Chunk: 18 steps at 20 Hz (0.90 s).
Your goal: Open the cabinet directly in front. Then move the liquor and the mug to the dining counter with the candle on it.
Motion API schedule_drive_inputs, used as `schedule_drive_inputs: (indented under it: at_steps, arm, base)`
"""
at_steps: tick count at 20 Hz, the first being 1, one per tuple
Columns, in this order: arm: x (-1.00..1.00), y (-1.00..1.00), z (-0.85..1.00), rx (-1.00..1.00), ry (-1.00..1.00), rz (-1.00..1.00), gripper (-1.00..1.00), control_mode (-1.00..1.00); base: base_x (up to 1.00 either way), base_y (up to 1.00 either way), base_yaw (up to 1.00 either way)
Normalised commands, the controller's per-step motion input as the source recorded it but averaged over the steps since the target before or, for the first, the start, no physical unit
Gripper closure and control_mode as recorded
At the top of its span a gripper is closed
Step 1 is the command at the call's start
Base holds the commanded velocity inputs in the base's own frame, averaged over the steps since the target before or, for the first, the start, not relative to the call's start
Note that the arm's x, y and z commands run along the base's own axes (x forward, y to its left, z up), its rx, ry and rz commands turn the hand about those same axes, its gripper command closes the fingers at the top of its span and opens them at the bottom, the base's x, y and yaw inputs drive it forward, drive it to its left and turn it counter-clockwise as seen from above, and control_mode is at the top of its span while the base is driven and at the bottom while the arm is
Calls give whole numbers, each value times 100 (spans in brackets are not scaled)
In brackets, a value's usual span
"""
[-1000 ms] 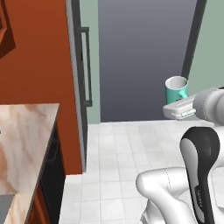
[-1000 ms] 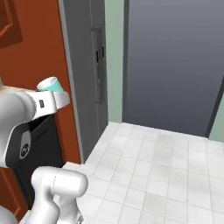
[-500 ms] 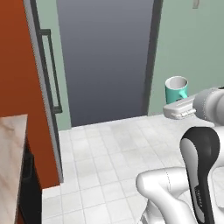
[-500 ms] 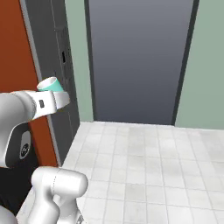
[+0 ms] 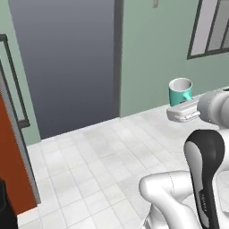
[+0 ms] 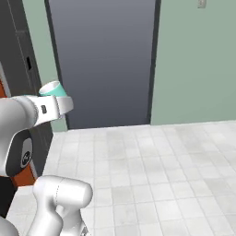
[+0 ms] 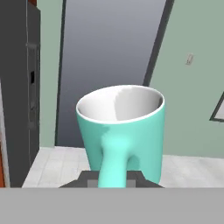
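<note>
A pale green wall (image 6: 193, 69) with a tall dark grey door (image 6: 103, 60) set in it stands ahead, its top cut off by the frame. Below it spreads a floor of white square tiles (image 6: 152, 170). A dark grey tall appliance with a long bar handle (image 5: 11, 85) is cropped at the left edge, beside a reddish-brown wooden panel (image 5: 13, 165) of which only a strip shows. A dark-framed window (image 5: 210, 27) is cut off at the upper right of the left base view. The two-finger gripper (image 5: 184, 110) is closed tight on the handle of the small teal cylindrical mug with a white inside (image 7: 122, 127), held upright in the air above the floor; the fingertips themselves show on either side of the handle.
</note>
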Motion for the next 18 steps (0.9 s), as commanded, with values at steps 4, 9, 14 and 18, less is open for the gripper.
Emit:
schedule_drive_inputs:
  at_steps: [4, 9, 14, 18]
  arm:
    - [0, 0, 0, 0, 0, 0, 100, 100]
    - [0, 0, 0, 0, 0, 0, 100, 100]
    - [0, 0, 0, 0, 0, 0, 100, 100]
    - [0, 0, 0, 0, 0, 0, 100, 100]
  base:
    - [-1, 10, -40]
    - [0, 9, -40]
    - [0, 11, -39]
    - [0, 9, -36]
